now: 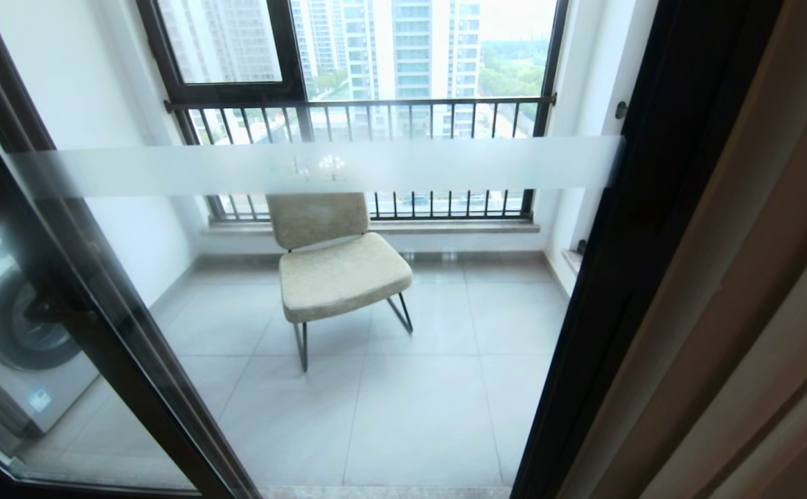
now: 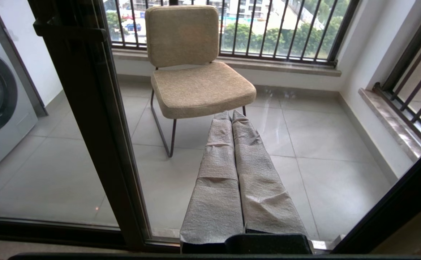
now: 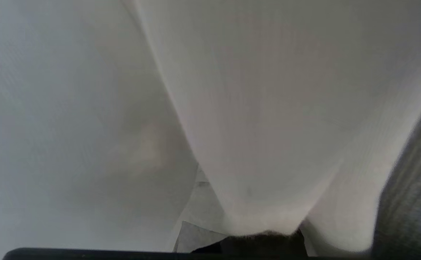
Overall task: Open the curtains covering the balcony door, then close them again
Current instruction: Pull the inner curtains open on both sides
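The balcony door stands uncovered, clear glass with a frosted white band and black frames. The beige curtains hang bunched at the right edge of the head view. In the right wrist view a sheer white curtain layer lies over my right gripper; only part of one wrapped finger shows, and grey woven curtain cloth hangs beside it. Neither arm shows in the head view. My left gripper is parked low before the glass, shut and empty, its cloth-wrapped fingers pressed together.
Behind the glass a beige chair stands on the tiled balcony floor. A washing machine is at the left. A black vertical door frame rises just left of my left gripper. A barred window closes the balcony's far side.
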{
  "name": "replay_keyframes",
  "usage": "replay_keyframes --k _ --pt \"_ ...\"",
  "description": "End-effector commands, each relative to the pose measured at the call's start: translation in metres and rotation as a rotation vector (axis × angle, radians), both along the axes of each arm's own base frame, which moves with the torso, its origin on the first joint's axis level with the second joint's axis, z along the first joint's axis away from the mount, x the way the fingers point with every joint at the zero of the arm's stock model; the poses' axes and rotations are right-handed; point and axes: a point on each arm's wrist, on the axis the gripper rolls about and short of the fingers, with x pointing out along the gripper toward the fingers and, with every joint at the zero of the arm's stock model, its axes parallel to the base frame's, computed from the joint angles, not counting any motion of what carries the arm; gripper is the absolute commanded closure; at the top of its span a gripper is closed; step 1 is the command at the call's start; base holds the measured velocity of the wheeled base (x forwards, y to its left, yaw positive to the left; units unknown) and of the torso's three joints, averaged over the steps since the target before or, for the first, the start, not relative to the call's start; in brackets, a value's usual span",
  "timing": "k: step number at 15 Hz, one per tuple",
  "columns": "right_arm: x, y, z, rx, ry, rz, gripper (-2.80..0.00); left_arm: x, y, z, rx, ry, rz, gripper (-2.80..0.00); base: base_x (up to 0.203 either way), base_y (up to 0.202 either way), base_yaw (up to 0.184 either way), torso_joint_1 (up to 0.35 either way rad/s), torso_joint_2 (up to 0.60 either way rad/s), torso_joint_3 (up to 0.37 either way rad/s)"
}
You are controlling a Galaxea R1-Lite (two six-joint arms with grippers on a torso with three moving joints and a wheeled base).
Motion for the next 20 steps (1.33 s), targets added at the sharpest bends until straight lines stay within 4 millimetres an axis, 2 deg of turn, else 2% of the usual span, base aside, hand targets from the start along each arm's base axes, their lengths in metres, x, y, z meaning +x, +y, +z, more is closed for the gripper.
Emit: replay_keyframes --k 1,6,10,14,17,20 --pt "0.001 0.012 0.005 -0.015 0.003 0.05 0.0 0.0 0.0 0.0 -0.001 -0.001 0.001 0.0 0.0 0.0 0.0 0.0 0.0 0.0" --pt "0.011 0.061 0.012 -0.035 0.023 0.266 0.0 0.0 0.0 0.0 -0.001 -0.001 0.001 0.0 0.0 0.0 0.0 0.0 0.0 0.0" --pt "0.032 0.125 0.014 -0.083 0.024 0.552 0.0 0.0 0.0 0.0 -0.001 -0.001 0.001 0.0 0.0 0.0 0.0 0.0 0.0 0.0" --pt "0.041 0.193 0.006 -0.143 0.019 0.885 0.0 0.0 0.0 0.0 -0.001 -0.001 0.001 0.0 0.0 0.0 0.0 0.0 0.0 0.0" --pt "0.045 0.222 -0.002 -0.137 0.016 1.013 0.0 0.0 0.0 0.0 -0.001 -0.002 0.001 0.0 0.0 0.0 0.0 0.0 0.0 0.0" --pt "0.045 0.234 -0.005 -0.135 0.014 1.065 0.0 0.0 0.0 0.0 -0.001 -0.001 0.001 0.0 0.0 0.0 0.0 0.0 0.0 0.0"
